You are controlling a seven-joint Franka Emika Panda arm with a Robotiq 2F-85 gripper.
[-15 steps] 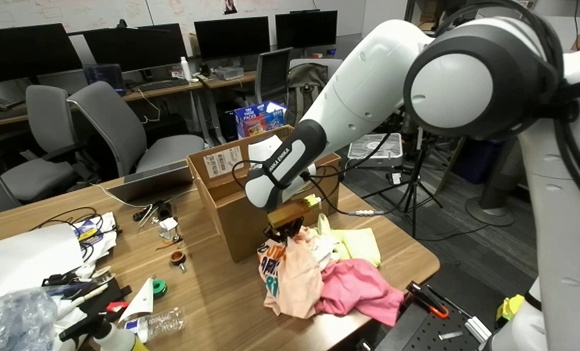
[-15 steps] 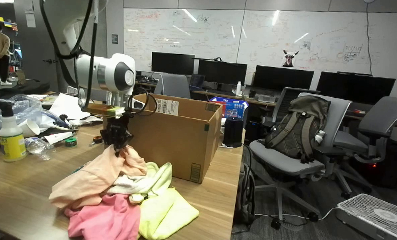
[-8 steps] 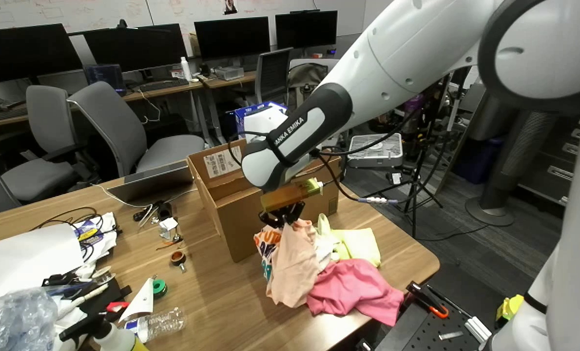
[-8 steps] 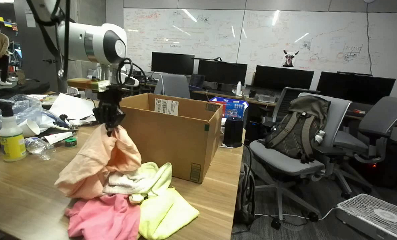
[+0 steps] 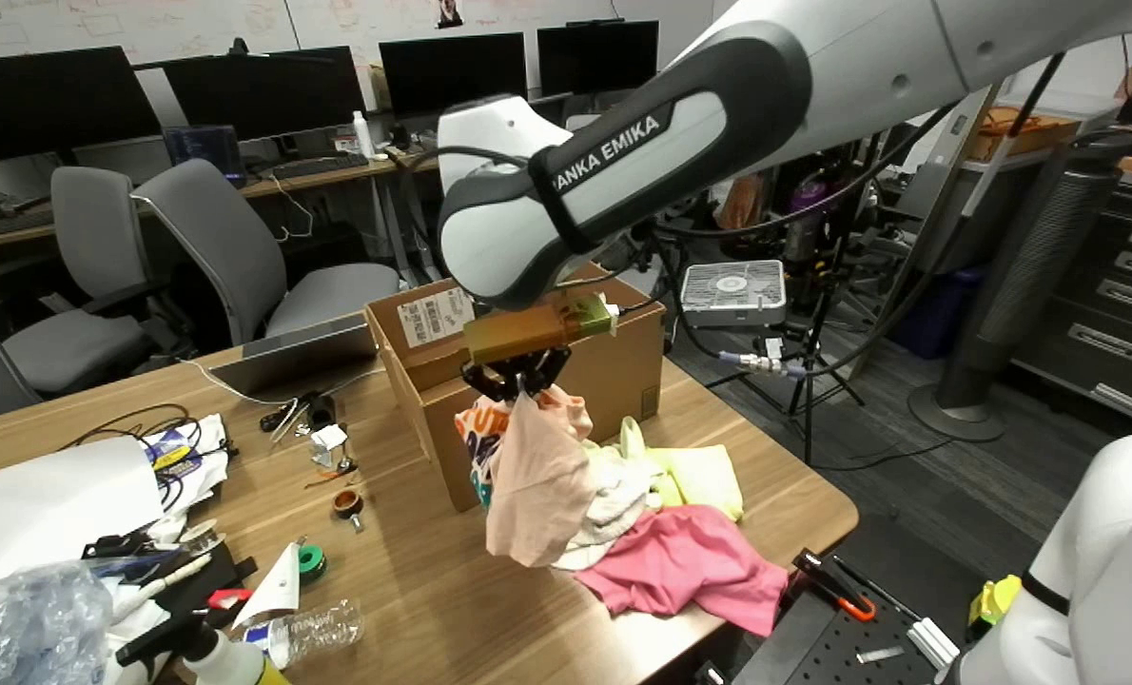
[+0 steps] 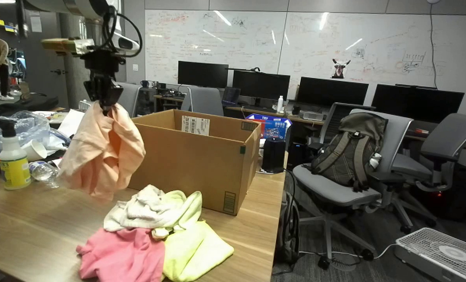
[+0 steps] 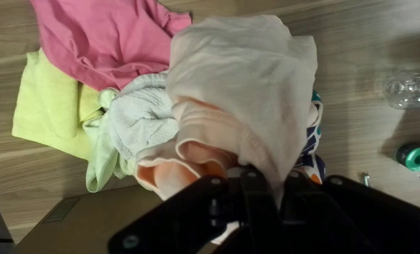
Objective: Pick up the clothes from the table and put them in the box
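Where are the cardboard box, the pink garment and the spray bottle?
cardboard box (image 6: 192,166): in an exterior view, on the wall facing the camera
pink garment (image 7: 106,44): in the wrist view, on its crumpled middle
spray bottle (image 6: 14,167): in an exterior view, on its yellow label

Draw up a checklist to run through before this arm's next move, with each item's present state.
1. End effector closed on the peach garment: ok.
2. Only one garment gripped: cannot tell; printed cloth hangs alongside.
3. Pink garment and yellow garment not gripped: ok.
4. Box open at the top: ok.
5. Peach garment above the box opening: not ok; it hangs outside.
6. Plastic bottle apart from the peach garment: ok.
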